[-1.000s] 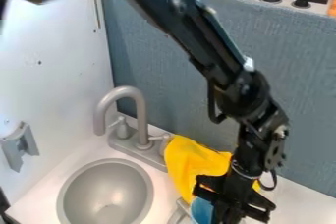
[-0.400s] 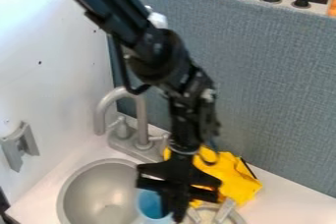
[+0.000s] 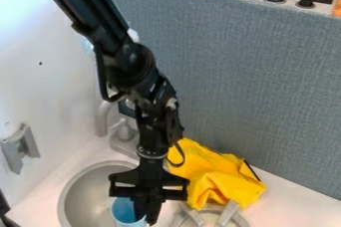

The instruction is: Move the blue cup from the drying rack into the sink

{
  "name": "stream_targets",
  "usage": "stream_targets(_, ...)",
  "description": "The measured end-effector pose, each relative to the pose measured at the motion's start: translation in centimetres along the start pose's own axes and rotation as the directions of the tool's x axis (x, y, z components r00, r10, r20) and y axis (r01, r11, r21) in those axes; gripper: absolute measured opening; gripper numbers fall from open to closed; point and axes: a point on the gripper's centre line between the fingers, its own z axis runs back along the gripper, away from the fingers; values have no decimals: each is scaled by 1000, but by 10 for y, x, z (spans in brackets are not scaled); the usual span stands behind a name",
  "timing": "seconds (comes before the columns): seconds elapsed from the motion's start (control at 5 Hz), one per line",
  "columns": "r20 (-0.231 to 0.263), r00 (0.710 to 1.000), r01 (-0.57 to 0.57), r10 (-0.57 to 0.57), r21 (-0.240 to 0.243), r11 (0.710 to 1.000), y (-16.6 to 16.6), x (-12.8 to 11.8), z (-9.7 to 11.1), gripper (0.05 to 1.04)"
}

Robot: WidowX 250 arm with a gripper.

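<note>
- We find the gripper (image 3: 147,214) closed on the side of the blue cup (image 3: 124,213).
- We see the cup at the sink's (image 3: 67,192) right edge; its height we cannot tell.
- Right of the sink, we record the yellow cloth (image 3: 226,183), with a strip of counter (image 3: 293,197) between it and the partition (image 3: 246,81).

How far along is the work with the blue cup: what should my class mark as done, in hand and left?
Done: the blue cup has been gripped and carried from beside the yellow cloth to the sink.
In hand: the gripper holds it at the sink's right side.
Left, probably: setting it down and letting go, as the jaws are still on it.
</note>
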Motion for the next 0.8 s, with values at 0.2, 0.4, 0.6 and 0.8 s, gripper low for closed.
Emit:
stream_targets(0.2,8,998,59,-59,-33,998,-6,2,-16,94)
stream_targets(0.4,-10,996,86,-87,-50,995,-11,2,-28,93)
stream_targets(0.6,-17,995,97,-98,-72,993,-17,4,-30,93)
stream_targets(0.8,-28,995,93,-95,-59,994,-16,5,-30,117)
